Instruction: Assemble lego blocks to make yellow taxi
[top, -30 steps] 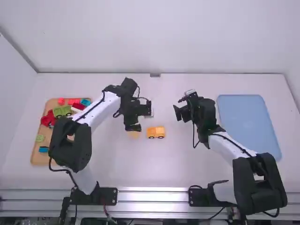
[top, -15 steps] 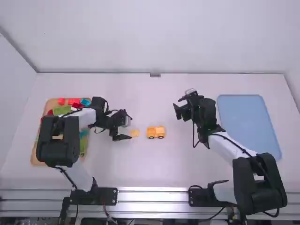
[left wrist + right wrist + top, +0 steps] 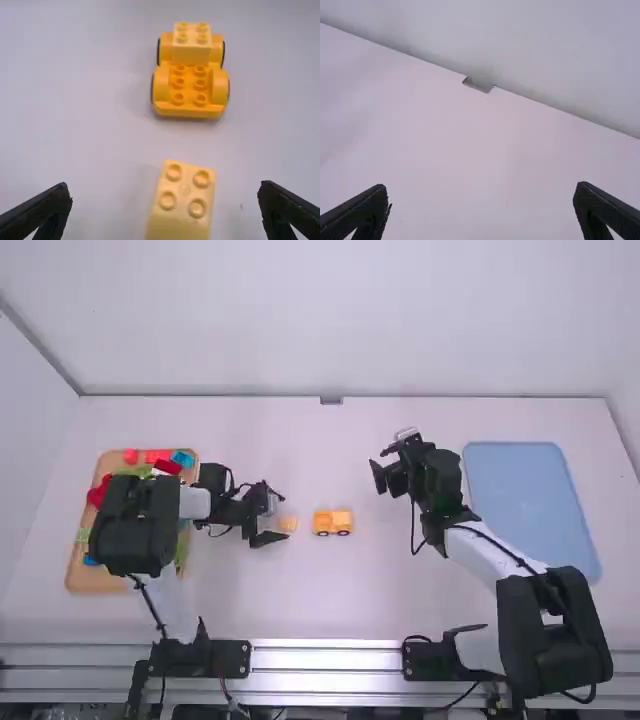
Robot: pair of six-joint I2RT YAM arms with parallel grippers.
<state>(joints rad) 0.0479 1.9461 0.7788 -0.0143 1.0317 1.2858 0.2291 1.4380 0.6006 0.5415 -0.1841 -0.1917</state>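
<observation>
Although the left claw [image 3: 166,186] is wide open and holds nothing, the pale yellow block [image 3: 181,220] lies studs up on the desk [image 3: 85,120], near its fingertips and apart from the wheeled base [image 3: 189,108]. This block should be light and stiff, hardly fragile, but its smooth plastic may slip; better to grip squarely the flat sides, below the studs. The right claw [image 3: 480,186] is likewise wide open, empty.

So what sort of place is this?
Probably a robotics lab or test station: a left arm and a right arm stand at a white table holding a tray of coloured toy bricks and a yellow brick vehicle.
</observation>
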